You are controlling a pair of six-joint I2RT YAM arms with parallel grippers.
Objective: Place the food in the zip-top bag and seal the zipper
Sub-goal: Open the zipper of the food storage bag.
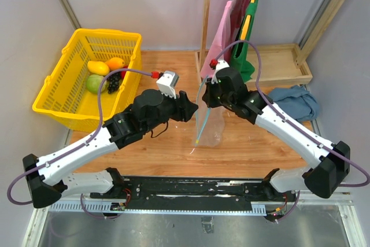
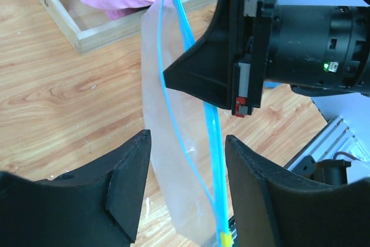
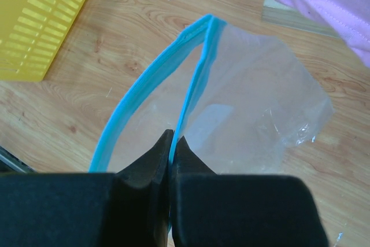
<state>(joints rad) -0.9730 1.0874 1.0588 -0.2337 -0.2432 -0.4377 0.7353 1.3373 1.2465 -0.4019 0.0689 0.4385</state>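
Zip-top bag (image 1: 208,122) hangs upright, mouth parted, nothing inside. Right gripper (image 3: 171,143) pressed together, pinching one lip of zipper (image 3: 144,85). Left gripper (image 2: 188,140) spread, bag edge between fingers, ungripped. Close left on free lip, pull mouth wide. Film clear, floppy, crinkled; strip thin, blue. Food (image 1: 104,76) well left of bag, in yellow lattice basket (image 1: 58,93).

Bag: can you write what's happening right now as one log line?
right claw: shut on zipper | left claw: open, straddling bag | bag: empty, mouth open | food: in basket
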